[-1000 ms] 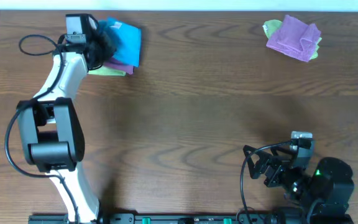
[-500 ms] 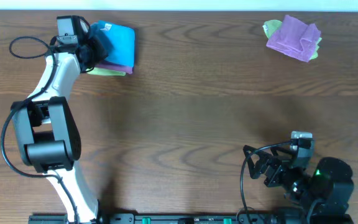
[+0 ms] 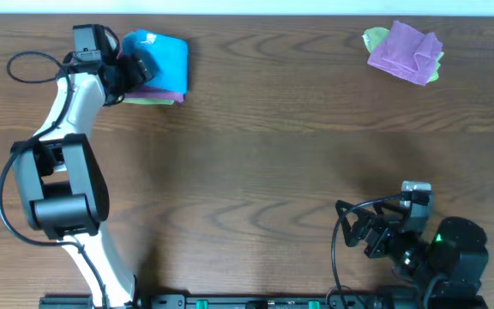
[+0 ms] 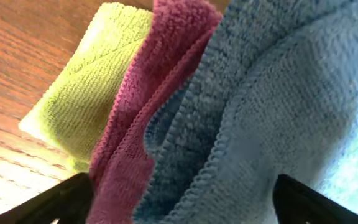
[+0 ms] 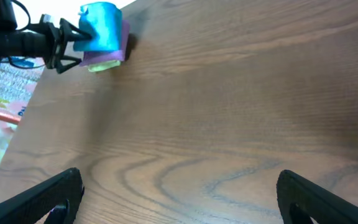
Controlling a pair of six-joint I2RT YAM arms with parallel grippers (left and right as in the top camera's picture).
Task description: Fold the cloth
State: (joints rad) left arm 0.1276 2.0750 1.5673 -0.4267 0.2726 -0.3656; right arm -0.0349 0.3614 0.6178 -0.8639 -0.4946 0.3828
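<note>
The sky-blue cloth (image 3: 161, 58) lies folded on top of a purple cloth (image 3: 158, 89) and a yellow-green cloth (image 3: 149, 100) at the table's far left. My left gripper (image 3: 132, 69) is at the stack's left edge and stands open. In the left wrist view the blue cloth (image 4: 278, 93) fills the right side, with the purple cloth (image 4: 160, 74) and the yellow-green cloth (image 4: 86, 81) to its left. The cloth edges reach in between the spread fingers (image 4: 64, 200), which do not pinch them. My right gripper (image 3: 357, 230) rests open near the front right, over bare wood (image 5: 179, 199).
A second pile, a crumpled purple cloth (image 3: 406, 50) over a yellow-green one (image 3: 374, 38), sits at the far right. The table's back edge runs just behind both piles. A black cable (image 3: 33, 67) loops left of the left wrist.
My left gripper has opened and let go of the blue cloth. It has drawn back a little to the left, and the cloth still bulges up on the stack.
</note>
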